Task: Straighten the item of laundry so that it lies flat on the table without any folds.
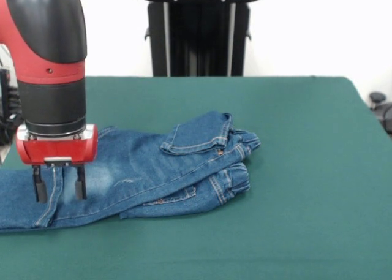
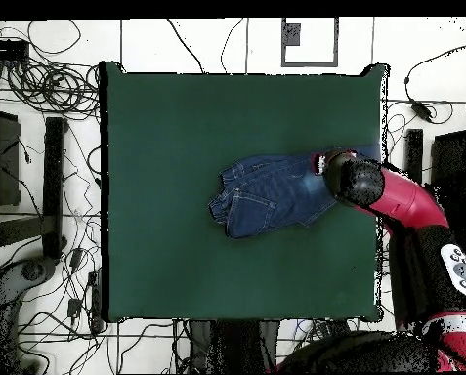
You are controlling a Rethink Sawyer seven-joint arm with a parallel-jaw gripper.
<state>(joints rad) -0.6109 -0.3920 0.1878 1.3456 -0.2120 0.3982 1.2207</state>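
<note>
- Gripper (image 1: pixel 59 189): at the left of the front view, hanging from the red and black arm (image 1: pixel 49 65); its two black fingers (image 1: pixel 39 185) point straight down and stand a little apart, with a strip of denim showing between them. Whether the tips press into the cloth or hang just above it cannot be told; nothing is lifted.
- Jeans (image 1: pixel 147 170): small blue denim pair with orange-tan stitching, lying across the left and centre of the front view. The leg portion runs off the left edge of the frame; the other end is folded over on itself into a bunched pile right of centre, with a pocket (image 1: pixel 193 139) flap turned up on top.
- Table (image 1: pixel 306 170): dark green top, bare to the right of the jeans and in front of them.
- Overhead view: the jeans (image 2: pixel 266 195) lie right of the table's (image 2: pixel 178 146) centre, and the arm (image 2: pixel 393 195) reaches in from the right edge, covering their right end.
- Pedestal (image 1: pixel 199 29): black, at the top centre of the front view.
</note>
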